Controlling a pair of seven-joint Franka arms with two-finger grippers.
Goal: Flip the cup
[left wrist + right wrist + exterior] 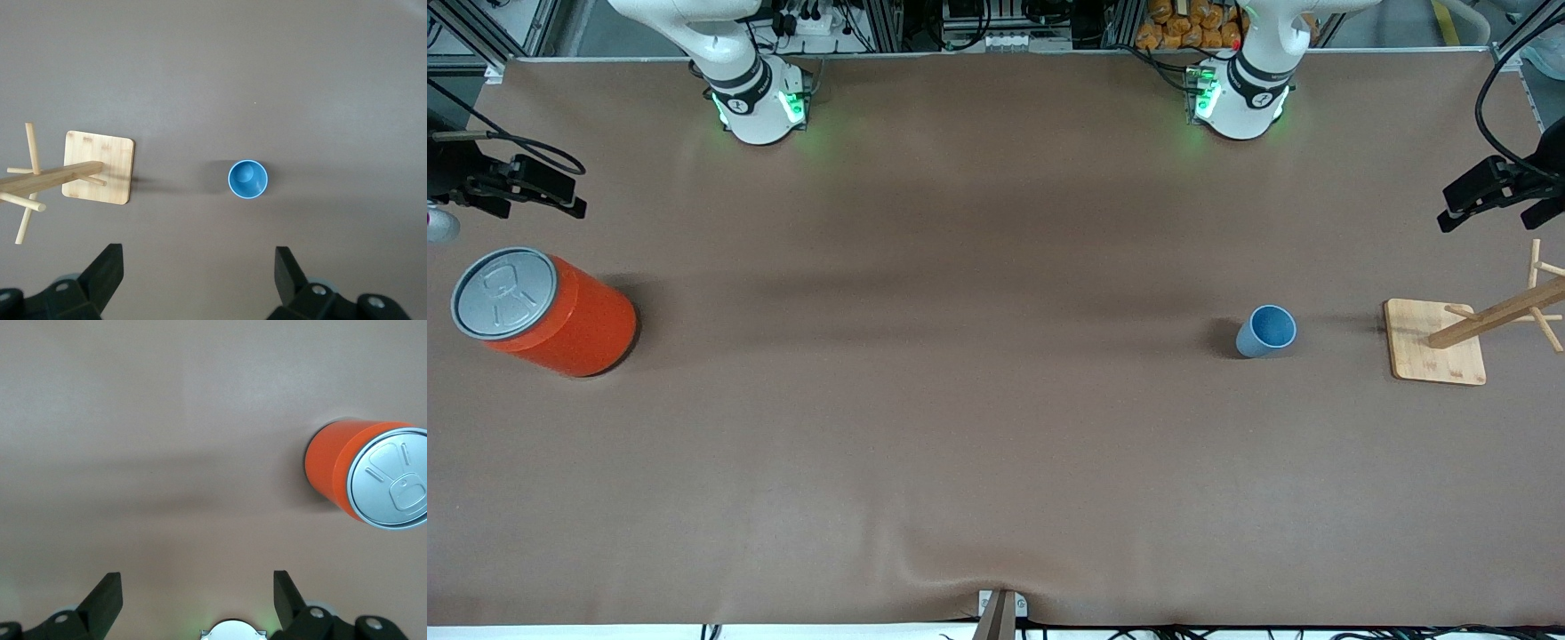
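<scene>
Standing upright on the brown table (978, 427), mouth open to the ceiling, the cup (1265, 331) is a small light-blue tumbler with no handle, plain and matte, its wall tapering from a wider rim to a narrower base. From the left wrist view its rim reads as a clean circle and the inside bottom shows as a smaller, slightly paler disc (248, 179). It casts a soft shadow on the cloth toward the right arm's end of the table.

The left gripper (199, 273) hangs high in the air over bare tabletop with its two black fingers (107, 270) spread wide and nothing between them. The cup is well below it and a little ahead of the fingertips, lined up nearer one finger than the other and apart from both. A wooden rack (1485, 324), a square bamboo base with a pegged post rising from it, stands beside the cup toward the left arm's end of the table, apart from it and ahead of the other fingertip.

The right gripper (197, 595) waits high above the table at the right arm's end, its fingers (107, 592) also spread wide and empty. A large orange can (547, 311) with a grey pull-tab lid stands on the cloth below it, well off to one side of the fingers. The cup and the can are well apart.
</scene>
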